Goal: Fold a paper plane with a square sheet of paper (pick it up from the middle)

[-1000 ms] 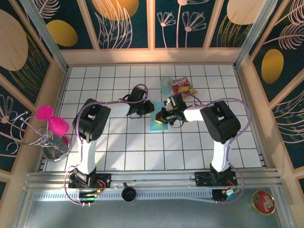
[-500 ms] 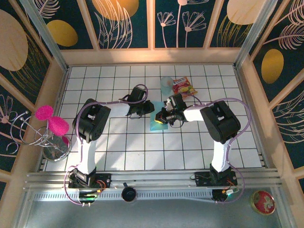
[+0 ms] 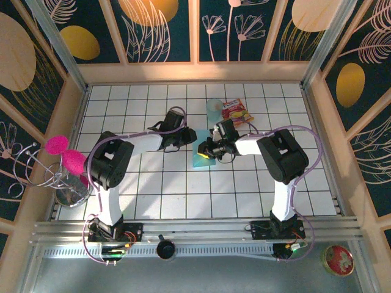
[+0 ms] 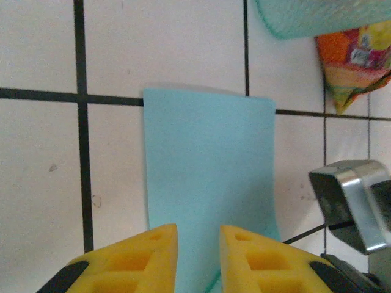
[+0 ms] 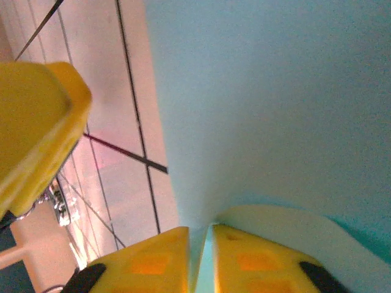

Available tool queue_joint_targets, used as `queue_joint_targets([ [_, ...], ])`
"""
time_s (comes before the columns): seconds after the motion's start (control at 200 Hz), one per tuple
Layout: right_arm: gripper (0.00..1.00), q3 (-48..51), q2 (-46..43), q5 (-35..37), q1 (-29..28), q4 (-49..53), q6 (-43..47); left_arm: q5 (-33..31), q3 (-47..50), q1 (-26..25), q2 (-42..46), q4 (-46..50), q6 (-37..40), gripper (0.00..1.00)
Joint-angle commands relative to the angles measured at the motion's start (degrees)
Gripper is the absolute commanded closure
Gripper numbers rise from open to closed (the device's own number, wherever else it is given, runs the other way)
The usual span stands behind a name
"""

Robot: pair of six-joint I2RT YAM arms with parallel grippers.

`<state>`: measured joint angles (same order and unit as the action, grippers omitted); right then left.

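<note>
The sheet of paper (image 4: 208,177) lies on the tiled table (image 3: 244,183), about at its middle. The right gripper (image 5: 200,262) has its jaws nearly together, and a raised edge of the paper sits in the slit. Just to the left, the left gripper (image 4: 198,256) stands over the paper with a narrow gap between its jaws. Farther back, a blue cup (image 3: 214,108) and a snack packet (image 3: 236,112) lie side by side.

Teal paper sheet (image 4: 208,177) on tiles (image 4: 36,171), L end effector (image 4: 198,235) slightly parted over its near edge, snack pkt (image 4: 354,61) top-R
</note>
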<state>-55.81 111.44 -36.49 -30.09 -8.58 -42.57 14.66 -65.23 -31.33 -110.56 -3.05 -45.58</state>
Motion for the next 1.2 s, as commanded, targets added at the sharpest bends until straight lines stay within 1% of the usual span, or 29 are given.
queue_joint_targets([
  [0.0,0.75,-0.48,1.64,3.17,-0.32,3.06,0.61,-2.63,2.99,1.16,3.57,-1.57,-2.62,0.75],
  [0.13,0.68,-0.56,1.15,3.42,-0.24,3.28,0.61,-3.73,6.27,1.95,6.51,-3.18,-4.26,0.73],
  [0.27,0.63,-0.28,0.56,3.35,-0.24,3.15,0.82,-3.94,9.15,2.24,9.71,-5.03,-5.64,0.70],
  [0.415,0.57,0.27,-0.04,3.36,-0.24,2.70,1.25,-1.11,12.71,2.24,11.96,-7.63,-6.42,0.69],
  [0.506,0.57,0.38,-0.08,3.61,-0.14,3.06,1.50,1.38,14.77,2.15,12.03,-10.03,-7.73,0.72],
  [0.541,0.59,0.41,0.06,3.89,-0.15,3.35,1.67,2.32,15.47,2.07,12.04,-10.96,-8.36,0.74],
  [0.561,0.60,0.37,0.09,4.11,-0.15,3.68,1.72,2.97,15.78,1.95,13.52,-11.43,-8.69,0.75],
  [0.691,0.72,0.26,0.82,5.63,-0.15,5.64,2.40,5.08,16.94,0.29,13.72,-12.73,-9.30,0.83],
  [0.821,0.84,-0.09,1.57,7.10,-0.38,7.64,2.91,5.62,15.92,-2.15,12.69,-11.76,-8.36,0.89],
  [0.886,0.89,-0.35,1.77,7.78,-0.50,8.34,3.09,5.82,15.03,-2.98,9.95,-11.29,-7.91,0.91],
  [1.066,0.95,-0.80,1.96,8.89,-0.68,9.28,3.44,5.58,10.80,-3.83,5.70,-8.25,-6.00,0.97],
  [1.151,0.97,-0.96,1.81,8.89,-0.68,9.19,3.52,4.33,9.85,-3.84,3.96,-6.75,-5.31,0.98],
  [1.196,0.98,-1.01,1.70,8.89,-0.76,9.04,3.52,3.40,7.40,-3.87,3.14,-5.94,-4.88,0.98],
])
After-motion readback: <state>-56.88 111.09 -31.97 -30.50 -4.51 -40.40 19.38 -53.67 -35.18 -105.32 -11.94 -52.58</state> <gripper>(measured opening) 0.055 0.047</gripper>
